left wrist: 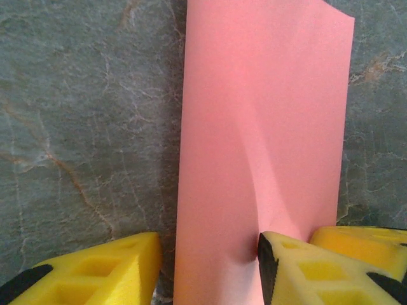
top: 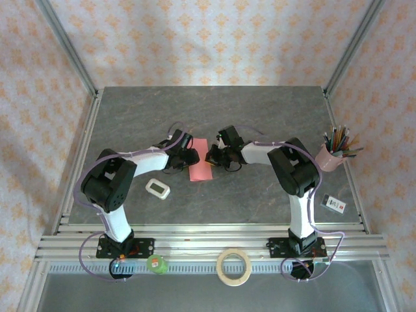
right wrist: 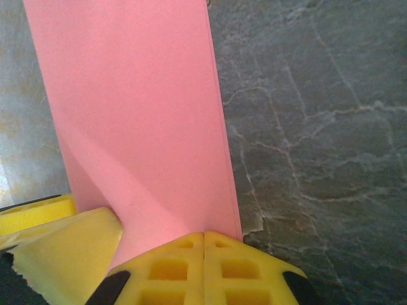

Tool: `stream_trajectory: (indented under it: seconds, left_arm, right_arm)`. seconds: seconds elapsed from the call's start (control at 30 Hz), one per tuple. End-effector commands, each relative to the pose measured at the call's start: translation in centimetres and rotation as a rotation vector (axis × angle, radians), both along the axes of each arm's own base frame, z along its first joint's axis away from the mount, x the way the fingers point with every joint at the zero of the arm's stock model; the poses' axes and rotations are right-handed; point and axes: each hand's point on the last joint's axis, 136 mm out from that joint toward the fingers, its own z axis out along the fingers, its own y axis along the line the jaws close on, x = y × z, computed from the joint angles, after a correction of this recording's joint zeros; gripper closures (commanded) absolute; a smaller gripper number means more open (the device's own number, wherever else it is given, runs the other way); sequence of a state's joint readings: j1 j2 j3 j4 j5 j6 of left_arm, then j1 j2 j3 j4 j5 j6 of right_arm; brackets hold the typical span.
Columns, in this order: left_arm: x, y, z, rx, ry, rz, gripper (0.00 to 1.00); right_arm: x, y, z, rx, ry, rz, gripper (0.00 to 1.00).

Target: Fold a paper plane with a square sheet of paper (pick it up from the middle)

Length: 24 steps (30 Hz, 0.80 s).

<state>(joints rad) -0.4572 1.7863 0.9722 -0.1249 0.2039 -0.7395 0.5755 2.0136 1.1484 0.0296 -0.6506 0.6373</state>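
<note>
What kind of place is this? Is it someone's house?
Probably a robot lab booth, not a house: a left arm and a right arm bolted at the edge of a grey table, with metal frame rails around patterned walls.

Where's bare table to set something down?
Free: the far half of the table; also the near strip between the white gadget and the right arm's base. Crowded: the centre around the pink paper; the right edge by the pencil cup.

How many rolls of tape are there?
2. A small green roll sits on the near rail beside the left arm's base; a larger beige roll lies midway between both bases. None seems hidden.
</note>
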Motion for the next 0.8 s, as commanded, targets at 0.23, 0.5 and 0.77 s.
stream_trajectory:
  seconds: [0.23,0.5,0.77]
  left_arm:
    - [-2.3,1.6,-3.2,0.058,0.110,0.021,0.53]
    - [-2.7,2.7,-4.9,0.112,0.138,0.054,0.57]
    - [-2.7,2.9,-5.5,0.122,0.143,0.055,0.58]
  right_arm:
    - [0.8,0.5,1.6,0.035,-0.019,-0.030,0.96]
    - [2.8,-0.3,6.4,0.114,-0.146,-0.111,0.89]
    - [2.6,-1.6,5.5,0.102,-0.134,-0.149,0.89]
